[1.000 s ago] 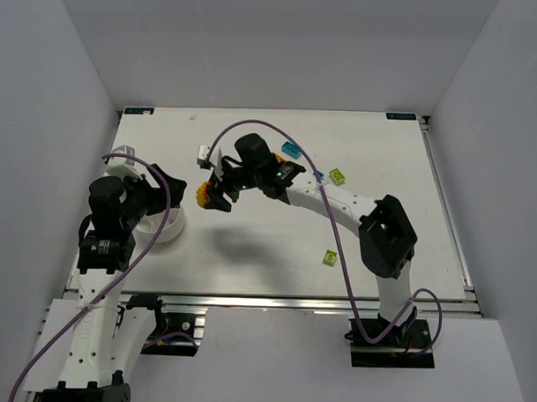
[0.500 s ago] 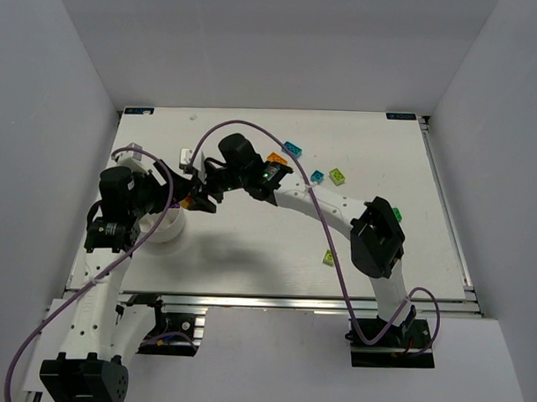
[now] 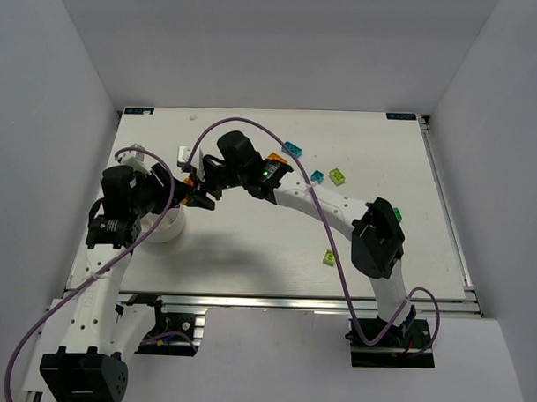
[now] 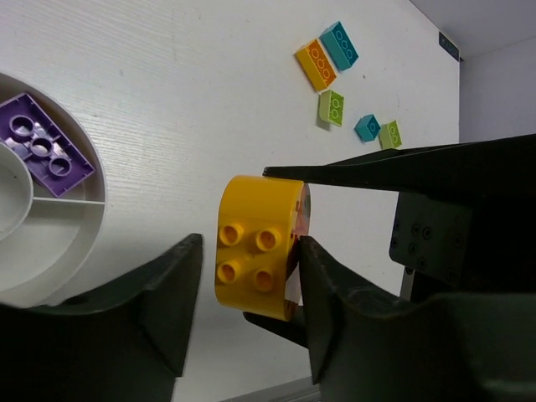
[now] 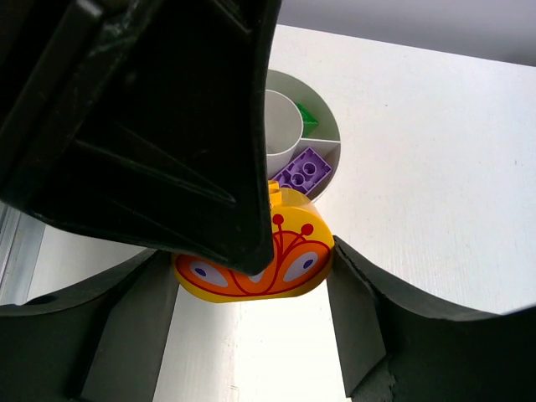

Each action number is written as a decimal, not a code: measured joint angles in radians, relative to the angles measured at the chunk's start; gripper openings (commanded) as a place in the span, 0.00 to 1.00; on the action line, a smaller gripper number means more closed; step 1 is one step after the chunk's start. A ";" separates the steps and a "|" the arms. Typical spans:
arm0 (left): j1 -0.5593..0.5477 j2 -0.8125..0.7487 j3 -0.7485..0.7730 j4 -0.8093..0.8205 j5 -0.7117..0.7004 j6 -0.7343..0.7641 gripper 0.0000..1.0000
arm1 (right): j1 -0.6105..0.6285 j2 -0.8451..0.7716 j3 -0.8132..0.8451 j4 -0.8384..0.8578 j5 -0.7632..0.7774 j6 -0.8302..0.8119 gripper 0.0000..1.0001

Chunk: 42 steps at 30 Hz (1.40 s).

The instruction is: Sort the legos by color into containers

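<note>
Right fingers (image 5: pixel 362 322) clamp the yellow brick (image 4: pixel 255 247) in mid-air between the left fingers (image 4: pixel 163 310), which stand part-open with a gap on one side, the white bowl (image 4: pixel 42 251) just beside them; a premature right release would likely drop it onto the bench (image 4: pixel 167 100).

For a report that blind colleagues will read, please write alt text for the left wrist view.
A yellow brick, four studs toward the camera, is held by the right gripper, while the jaws of the left gripper stand open on either side of it. At left, a white bowl holds a purple brick; other bricks lie on the table beyond.
</note>
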 measured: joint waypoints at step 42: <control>0.002 0.018 0.068 -0.074 -0.447 0.083 0.00 | -0.063 -0.205 -0.353 0.040 0.015 0.052 0.23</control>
